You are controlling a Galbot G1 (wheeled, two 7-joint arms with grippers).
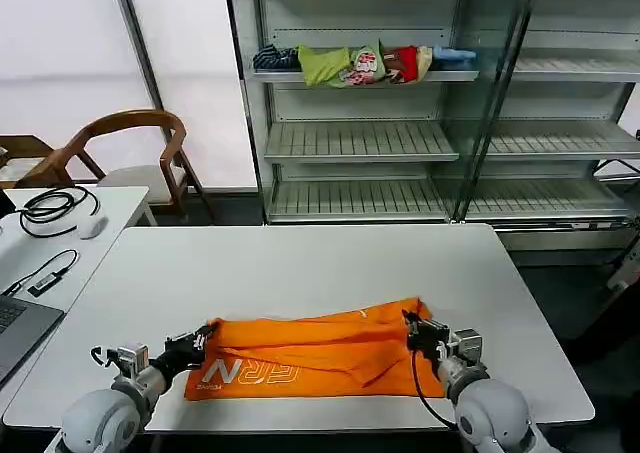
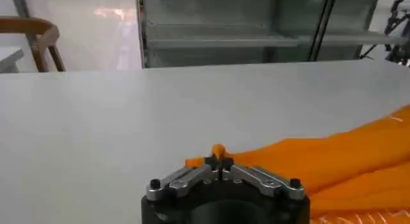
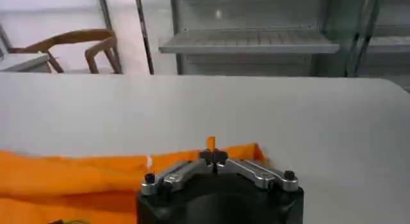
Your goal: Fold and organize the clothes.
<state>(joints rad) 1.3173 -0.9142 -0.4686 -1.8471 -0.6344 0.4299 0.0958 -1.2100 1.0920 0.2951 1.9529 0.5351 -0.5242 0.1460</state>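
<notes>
The orange T-shirt is spread crosswise along the near edge of the white table, its white lettering at the robot's left end, facing up. The left gripper is clamped on the shirt's left end, a small tuft of orange cloth being pinched between its closed fingers. The right gripper is closed on the shirt's far right corner, where a thin ridge of fabric is nipped. Beyond the shirt, the tabletop is left bare up to its far edge. A wooden chair and metal shelving are set well behind the table; a bundle of garments is kept on an upper shelf. A side desk with cables is placed to the left.
</notes>
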